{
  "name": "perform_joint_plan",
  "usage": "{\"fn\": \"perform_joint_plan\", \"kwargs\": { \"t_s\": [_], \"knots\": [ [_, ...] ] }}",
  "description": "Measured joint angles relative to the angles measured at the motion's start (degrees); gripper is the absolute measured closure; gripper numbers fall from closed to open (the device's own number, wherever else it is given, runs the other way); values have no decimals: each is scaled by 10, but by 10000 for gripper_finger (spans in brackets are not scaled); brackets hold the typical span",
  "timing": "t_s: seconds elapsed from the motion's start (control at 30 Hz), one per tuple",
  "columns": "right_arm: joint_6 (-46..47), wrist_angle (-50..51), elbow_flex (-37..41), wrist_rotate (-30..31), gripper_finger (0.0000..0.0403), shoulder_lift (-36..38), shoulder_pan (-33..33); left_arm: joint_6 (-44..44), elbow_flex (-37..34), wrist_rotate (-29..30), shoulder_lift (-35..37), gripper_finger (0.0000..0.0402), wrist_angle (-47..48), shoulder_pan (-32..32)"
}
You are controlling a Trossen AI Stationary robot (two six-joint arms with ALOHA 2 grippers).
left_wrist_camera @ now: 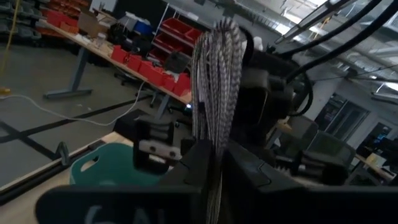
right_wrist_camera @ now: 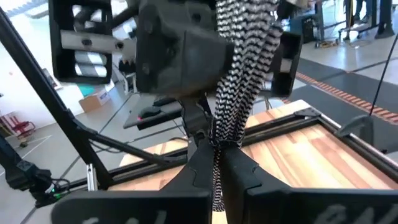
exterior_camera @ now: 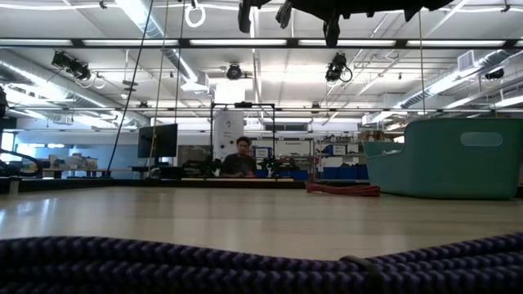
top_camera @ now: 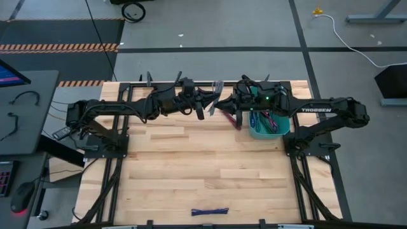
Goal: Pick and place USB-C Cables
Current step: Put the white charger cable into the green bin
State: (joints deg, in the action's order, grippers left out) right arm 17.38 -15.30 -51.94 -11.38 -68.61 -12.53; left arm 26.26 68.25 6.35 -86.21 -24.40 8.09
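A silver-grey braided USB-C cable bundle (top_camera: pixel 216 95) is held in the air between both grippers over the far middle of the table. My left gripper (left_wrist_camera: pixel 214 158) and my right gripper (right_wrist_camera: pixel 217 155) face each other, each shut on this bundle. The teal bin (top_camera: pixel 278 130) sits just right of them with several cables (top_camera: pixel 266 119) inside. A maroon cable (top_camera: pixel 236 121) lies on the table against the bin's left side. A blue-purple cable (top_camera: pixel 210 211) lies by the table's near edge. My left gripper pinches the silver-grey bundle between its two fingers at one end (left_wrist_camera: pixel 213 146), coming level from the table's left. The rest of the bundle (left_wrist_camera: pixel 216 68) stands out beyond the fingers, clear of the table. My right gripper pinches the same bundle between its two fingers at the other end (right_wrist_camera: pixel 219 140), coming from the table's right. The bundle (right_wrist_camera: pixel 245 56) reaches from the fingers toward the left gripper, lifted clear.
The middle and near parts of the wooden table (top_camera: pixel 203 165) are bare boards. Black frame rails (top_camera: pixel 121 127) run along the left and right sides. In the low view the bin (exterior_camera: pixel 445 159) stands right and the purple cable (exterior_camera: pixel 245 257) fills the foreground. A person (exterior_camera: pixel 239 159) sits far behind.
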Motion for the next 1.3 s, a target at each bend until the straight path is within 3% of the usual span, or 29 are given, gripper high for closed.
{"fn": "perform_joint_plan", "kwargs": {
  "t_s": [0.2,0.4,0.57,0.7,0.77,1.0,1.3],
  "knots": [
    [0,70,0,24,391,25,0,-24,0,-7,4,331,44,2],
    [13,218,-1,107,391,85,-7,-62,27,-12,31,276,185,5],
    [56,427,-2,177,391,156,-45,-78,71,-11,37,247,323,5],
    [113,668,-1,215,391,182,-98,-72,88,-11,40,247,416,0],
    [142,738,10,223,391,182,-127,-59,88,-11,42,253,454,-4],
    [190,739,94,174,391,150,-212,-34,87,-11,43,268,514,-26],
    [194,744,138,152,357,84,-247,-25,87,-9,43,278,543,-63]
  ]
}}
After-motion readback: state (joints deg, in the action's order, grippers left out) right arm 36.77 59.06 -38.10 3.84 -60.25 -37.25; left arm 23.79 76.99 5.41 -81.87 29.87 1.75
